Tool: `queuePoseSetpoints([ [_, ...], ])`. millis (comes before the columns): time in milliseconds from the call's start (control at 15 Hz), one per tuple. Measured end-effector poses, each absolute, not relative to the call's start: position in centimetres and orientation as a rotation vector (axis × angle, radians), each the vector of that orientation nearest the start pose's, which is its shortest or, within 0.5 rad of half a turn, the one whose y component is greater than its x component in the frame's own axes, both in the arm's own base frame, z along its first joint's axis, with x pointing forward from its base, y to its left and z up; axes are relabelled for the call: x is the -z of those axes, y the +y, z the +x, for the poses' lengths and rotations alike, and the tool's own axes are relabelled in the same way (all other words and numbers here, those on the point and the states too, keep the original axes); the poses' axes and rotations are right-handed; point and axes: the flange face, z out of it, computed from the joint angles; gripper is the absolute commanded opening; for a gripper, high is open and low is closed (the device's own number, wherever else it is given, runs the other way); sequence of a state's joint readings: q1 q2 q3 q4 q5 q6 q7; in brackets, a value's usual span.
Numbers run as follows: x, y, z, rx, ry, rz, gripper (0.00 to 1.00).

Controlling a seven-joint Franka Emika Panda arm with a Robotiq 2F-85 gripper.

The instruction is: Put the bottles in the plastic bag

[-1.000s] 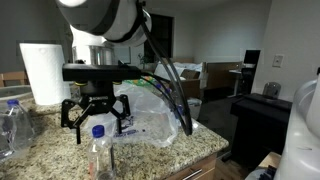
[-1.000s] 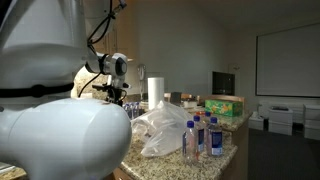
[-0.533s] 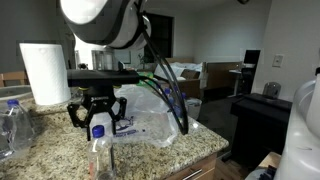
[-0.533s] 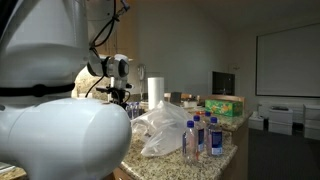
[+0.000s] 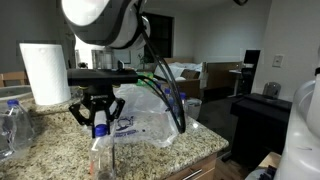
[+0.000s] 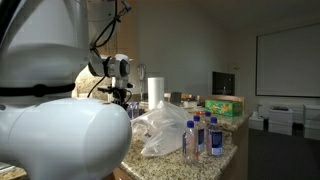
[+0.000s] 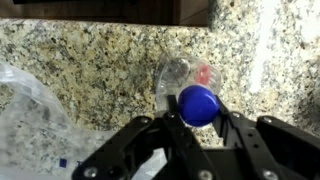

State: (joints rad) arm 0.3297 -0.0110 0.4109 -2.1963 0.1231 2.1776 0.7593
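One small clear plastic bottle with a blue cap [image 7: 196,103] stands on the granite counter [image 7: 90,60] beside the crinkly translucent bag [image 5: 150,118], the black gripper [image 5: 98,124] clamped on its cap alone, so lifting could swing it loose.

Both exterior views are dim and warm; the large white rounded robot body [image 6: 60,120] looms blurred. The wrist view is brighter, its small clear blue-capped plastic bottle [image 7: 198,104] soft-edged.
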Motion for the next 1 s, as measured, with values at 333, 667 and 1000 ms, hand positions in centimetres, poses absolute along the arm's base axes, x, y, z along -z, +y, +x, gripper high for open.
queuePoseSetpoints([
  [333,-38.9,35.7,38.6,-0.112,0.176,-3.085,0.1],
  [667,-41.3,33.6,38.4,-0.009,0.315,-3.155,0.1],
  [1000,-43.1,31.5,36.7,0.156,0.489,-3.24,0.1],
])
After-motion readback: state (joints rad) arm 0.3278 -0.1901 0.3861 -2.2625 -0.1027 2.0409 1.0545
